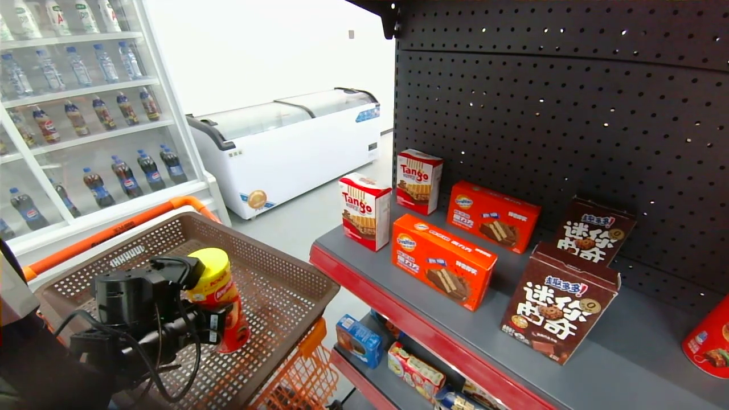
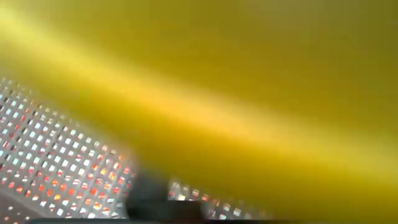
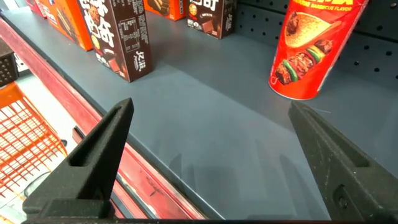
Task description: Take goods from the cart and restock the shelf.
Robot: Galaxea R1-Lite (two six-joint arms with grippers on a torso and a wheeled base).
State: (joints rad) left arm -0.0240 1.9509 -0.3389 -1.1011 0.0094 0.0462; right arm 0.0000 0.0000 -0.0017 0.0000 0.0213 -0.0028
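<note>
- Yellow-lidded red canister (image 1: 219,285) upright in the brown cart basket (image 1: 267,253), at 8 o'clock in the head view, not yet on the shelf.
- Left gripper (image 1: 212,323) clenched round the canister's body below the lid, side-on, probably to keep it vertical for the lift over the basket rim.
- Right gripper (image 3: 209,106) spread wide, grasping nothing, poised over bare grey shelf (image 3: 186,81).
- Second red canister (image 1: 709,341) standing at 4 o'clock, just beyond that claw; likely the spot for like goods.
- Boxed biscuits (image 1: 444,262) in paired rows around 3 o'clock, fronts outward for shoppers.
</note>
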